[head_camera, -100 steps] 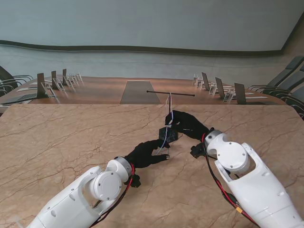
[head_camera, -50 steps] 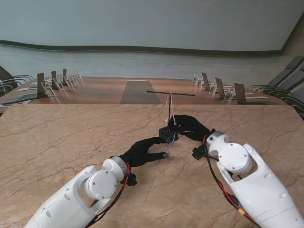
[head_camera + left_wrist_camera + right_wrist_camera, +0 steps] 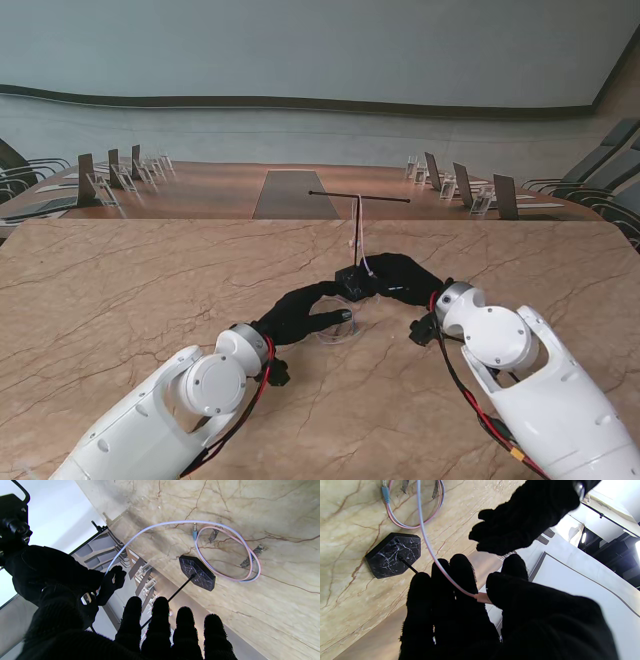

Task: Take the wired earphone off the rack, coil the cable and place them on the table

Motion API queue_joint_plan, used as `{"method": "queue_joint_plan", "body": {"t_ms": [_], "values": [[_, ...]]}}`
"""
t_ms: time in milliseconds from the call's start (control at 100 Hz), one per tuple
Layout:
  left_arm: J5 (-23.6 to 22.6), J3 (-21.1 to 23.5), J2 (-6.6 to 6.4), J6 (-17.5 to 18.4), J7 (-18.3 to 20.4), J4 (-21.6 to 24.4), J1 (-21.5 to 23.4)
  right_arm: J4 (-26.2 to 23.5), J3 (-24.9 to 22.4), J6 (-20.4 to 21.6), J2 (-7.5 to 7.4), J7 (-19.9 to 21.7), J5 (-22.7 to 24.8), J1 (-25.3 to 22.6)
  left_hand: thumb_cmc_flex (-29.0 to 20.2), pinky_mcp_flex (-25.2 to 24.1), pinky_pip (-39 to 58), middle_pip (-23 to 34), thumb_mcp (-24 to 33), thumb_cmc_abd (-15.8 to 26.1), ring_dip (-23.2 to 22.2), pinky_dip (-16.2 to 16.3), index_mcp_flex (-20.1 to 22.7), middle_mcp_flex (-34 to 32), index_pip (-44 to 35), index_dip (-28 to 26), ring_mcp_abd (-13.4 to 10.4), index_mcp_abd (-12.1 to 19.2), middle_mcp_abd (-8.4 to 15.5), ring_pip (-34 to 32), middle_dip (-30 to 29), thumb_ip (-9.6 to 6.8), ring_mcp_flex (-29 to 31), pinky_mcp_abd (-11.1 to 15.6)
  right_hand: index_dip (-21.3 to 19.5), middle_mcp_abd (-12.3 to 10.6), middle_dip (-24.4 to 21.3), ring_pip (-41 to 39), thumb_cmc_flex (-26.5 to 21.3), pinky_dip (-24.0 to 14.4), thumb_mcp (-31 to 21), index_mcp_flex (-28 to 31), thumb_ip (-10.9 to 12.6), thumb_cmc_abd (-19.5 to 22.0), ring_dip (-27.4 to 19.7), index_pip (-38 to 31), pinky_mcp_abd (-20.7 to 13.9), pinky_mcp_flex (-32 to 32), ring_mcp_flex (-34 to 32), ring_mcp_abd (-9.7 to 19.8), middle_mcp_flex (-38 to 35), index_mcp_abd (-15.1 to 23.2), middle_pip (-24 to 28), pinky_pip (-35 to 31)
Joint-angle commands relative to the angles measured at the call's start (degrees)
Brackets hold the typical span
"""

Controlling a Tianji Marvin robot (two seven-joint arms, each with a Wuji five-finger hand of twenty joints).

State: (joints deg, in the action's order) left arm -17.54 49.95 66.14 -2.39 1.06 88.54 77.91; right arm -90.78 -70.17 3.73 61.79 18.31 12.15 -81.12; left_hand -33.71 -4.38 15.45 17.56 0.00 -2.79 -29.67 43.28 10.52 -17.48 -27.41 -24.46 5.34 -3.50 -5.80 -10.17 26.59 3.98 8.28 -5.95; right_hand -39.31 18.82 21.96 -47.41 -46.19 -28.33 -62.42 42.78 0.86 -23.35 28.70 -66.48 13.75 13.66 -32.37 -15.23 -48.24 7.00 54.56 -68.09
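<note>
Right wrist view: right hand (image 3: 480,610) pinches the earphone cable (image 3: 430,547) between thumb and fingers. Cable coil (image 3: 225,555) lies on the table (image 3: 275,510) beside the rack base (image 3: 197,572). Left hand (image 3: 172,630) appears empty, fingers extended

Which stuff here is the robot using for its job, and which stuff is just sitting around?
For the job:
- earphone cable, partly looped on the table
- rack with its black base
- right hand, pinching the cable
- left hand, beside the loop

Just sitting around:
- name stands on the far table
- chairs
</note>
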Motion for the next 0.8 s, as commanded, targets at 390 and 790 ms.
{"method": "queue_joint_plan", "body": {"t_ms": [390,790], "values": [[7.4,-0.34,2.36,0.8,-1.94,-2.94,-2.45,-1.97,-0.79,-0.83,-0.66,1.87,1.06,-2.81,5.57,0.69,-3.98,-2.22,-1.98,7.48,2.62,-1.5,2.62,-3.33,1.69,0.71,-2.66,1.78,2.43,1.9,-2.06,-0.81,0.26,2.28,-0.91,5.24,0.79,-4.03,1.57,-1.76,-1.01,4.33,2.78,-1.43,2.37,-5.4,-0.5,-0.1,-2.27,0.52,-0.55,-1.51,4.66,-4.14],[14.35,-2.95,4.62,4.16,-2.84,-7.65,-7.36,-3.98,-1.39,-1.33,-1.45,4.5,2.24,-4.5,10.77,4.37,-3.59,-3.13,-2.72,10.08,2.99,-2.36,7.28,-7.18,3.29,1.67,-0.06,0.64,0.33,0.54,-3.29,-0.44,2.74,2.16,-2.23,5.78,1.06,-5.44,1.96,-2.31,-1.01,4.73,3.83,-1.64,3.24,-5.51,-0.42,-0.06,-2.38,0.47,-0.45,-0.99,6.43,-4.85]]}}
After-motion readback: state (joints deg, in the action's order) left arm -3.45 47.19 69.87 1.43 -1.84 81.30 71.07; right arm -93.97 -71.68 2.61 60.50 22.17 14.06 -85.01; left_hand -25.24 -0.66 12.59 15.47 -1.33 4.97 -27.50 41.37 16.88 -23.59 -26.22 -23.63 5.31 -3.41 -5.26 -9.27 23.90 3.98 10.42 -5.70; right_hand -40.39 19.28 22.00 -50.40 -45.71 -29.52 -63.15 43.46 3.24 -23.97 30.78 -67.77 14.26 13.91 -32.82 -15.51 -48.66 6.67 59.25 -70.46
